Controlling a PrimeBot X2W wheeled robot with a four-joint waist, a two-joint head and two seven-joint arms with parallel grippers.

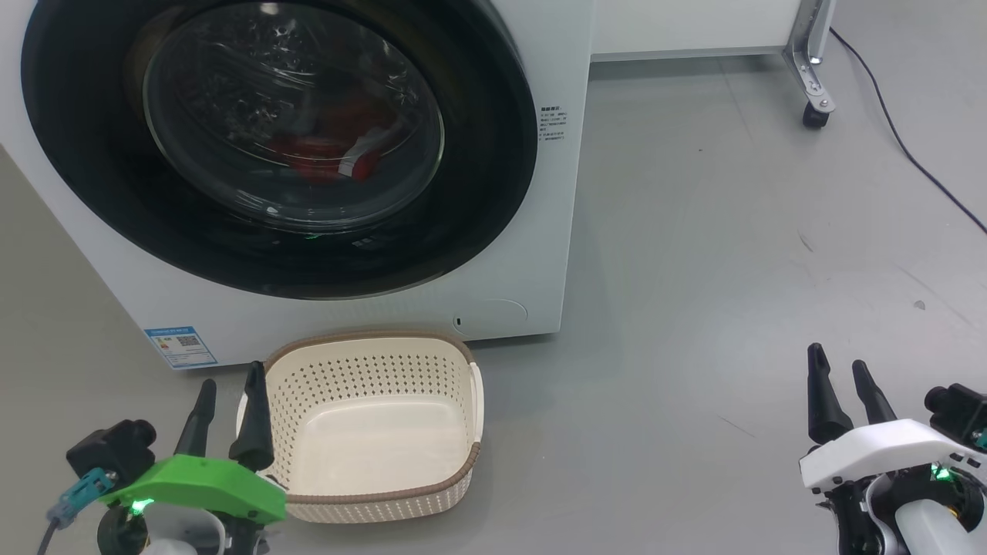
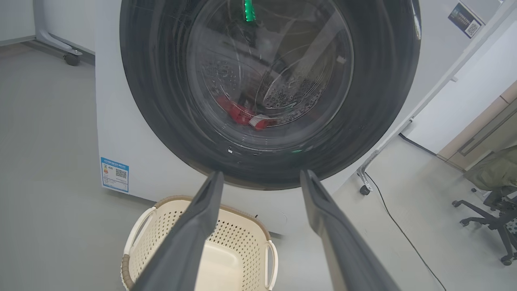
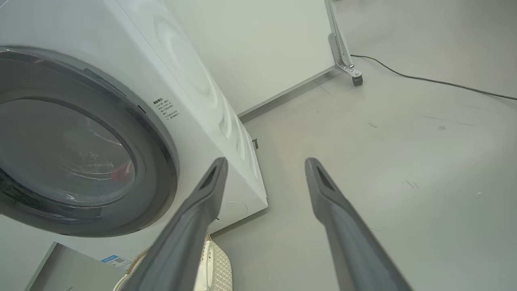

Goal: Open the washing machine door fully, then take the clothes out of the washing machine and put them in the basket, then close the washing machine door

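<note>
The big white front-loading washing machine stands on the grey floor, its large round door with glossy black rim and clear glass bowl shut. Opening comes first: hook the rim's edge and swing it wide. The small cream perforated plastic basket, just before the machine, is empty. Red and white clothes lie inside, behind the glass. The left fingers and right fingers are spread, holding nothing.

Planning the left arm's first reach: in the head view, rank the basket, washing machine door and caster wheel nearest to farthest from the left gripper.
From the left gripper:
1. basket, right beside it, at the lower left.
2. washing machine door, ahead and above, shut.
3. caster wheel, far off at the upper right.
</note>
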